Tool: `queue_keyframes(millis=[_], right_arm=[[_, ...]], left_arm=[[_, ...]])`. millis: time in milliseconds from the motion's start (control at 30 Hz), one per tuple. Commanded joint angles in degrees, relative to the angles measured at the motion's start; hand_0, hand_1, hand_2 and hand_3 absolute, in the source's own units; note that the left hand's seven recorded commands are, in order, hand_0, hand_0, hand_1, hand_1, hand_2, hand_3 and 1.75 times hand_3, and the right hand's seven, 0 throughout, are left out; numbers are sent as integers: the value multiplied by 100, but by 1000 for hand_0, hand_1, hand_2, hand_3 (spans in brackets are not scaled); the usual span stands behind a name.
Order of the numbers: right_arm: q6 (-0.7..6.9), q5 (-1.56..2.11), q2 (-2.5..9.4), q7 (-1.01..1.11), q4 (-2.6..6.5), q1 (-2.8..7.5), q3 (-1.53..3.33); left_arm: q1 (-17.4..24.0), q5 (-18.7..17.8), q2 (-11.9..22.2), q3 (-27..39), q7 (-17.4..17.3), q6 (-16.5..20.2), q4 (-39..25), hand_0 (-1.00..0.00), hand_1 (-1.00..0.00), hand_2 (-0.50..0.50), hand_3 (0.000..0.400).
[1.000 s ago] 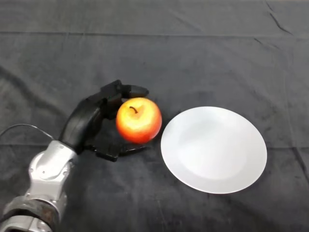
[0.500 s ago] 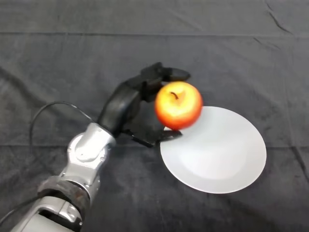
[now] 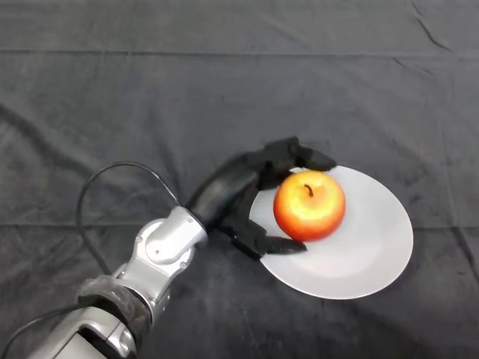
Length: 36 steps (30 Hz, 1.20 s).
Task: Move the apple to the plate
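A red and yellow apple (image 3: 309, 206) with a dark stem is over the left part of the white plate (image 3: 367, 254), low on it or resting on it. My left hand (image 3: 251, 191) reaches in from the lower left and is shut on the apple, with the fingers curled behind its far side and the thumb along its near side over the plate's left rim. The silver-grey forearm (image 3: 161, 250) runs down to the lower left.
The table is covered by a dark, slightly creased cloth (image 3: 239, 90).
My hand has carried the apple to the right from the cloth, lifted it, and brought it down onto the left part of the plate. The plate has not moved.
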Motion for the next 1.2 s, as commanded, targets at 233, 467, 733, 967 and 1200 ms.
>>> queue_keyframes(millis=[233, 467, 733, 967, 1200], right_arm=[[-46, 106, -110, 10, -2, -90, -18], [-46, 105, -109, 10, -3, -89, -18], [-46, 104, -108, 9, -5, -88, -17], [-46, 104, -107, 9, -7, -88, -17], [-46, 104, -107, 8, -8, -87, -17]], left_arm=[[-267, 265, 110, -592, 261, 430, -280, -1000, -1000, 0, 400], [-276, 333, 158, -837, 430, 714, -364, -953, -188, -382, 381], [-298, 352, 219, -932, 614, 879, -426, -106, 0, -53, 42], [-290, 345, 341, -842, 750, 840, -421, 0, 0, 0, 0], [-237, 285, 571, -544, 823, 629, -356, 0, 0, 0, 0]])
